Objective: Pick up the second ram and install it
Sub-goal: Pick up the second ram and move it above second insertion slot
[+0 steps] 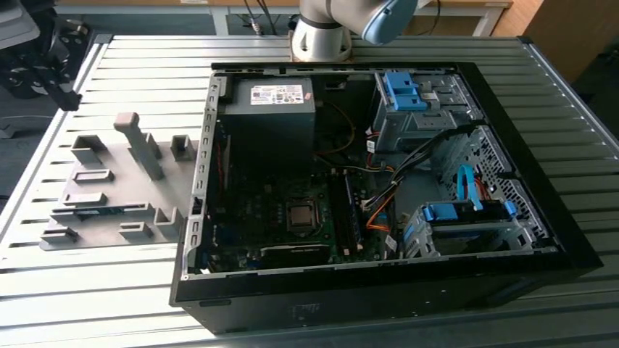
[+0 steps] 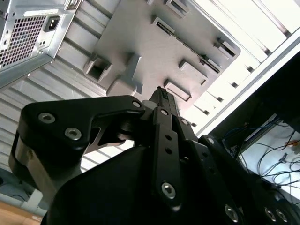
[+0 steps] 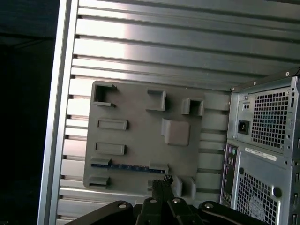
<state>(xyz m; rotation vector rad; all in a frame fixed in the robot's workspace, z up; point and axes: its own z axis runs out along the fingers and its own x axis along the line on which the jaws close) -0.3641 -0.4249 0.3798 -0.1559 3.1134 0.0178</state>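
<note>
The gripper (image 3: pixel 161 183), clenched on nothing, hangs over the holder (image 3: pixel 136 140). The ram (image 3: pixel 126 167) lies well below its tips, long axis along their closing direction.

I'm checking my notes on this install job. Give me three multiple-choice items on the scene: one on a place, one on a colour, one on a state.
1. Where is the second ram? A on the bare table slats; B on the grey tray; C atop the power supply.
2. Its colour? A green; B red; C blue.
3. The computer case lies: A open; B closed; C on the floor.

1 B: it rests between the tray's holders.
2 C: its long edge shows blue in the first wrist view.
3 A: boards and cables show inside in the exterior view.
</note>
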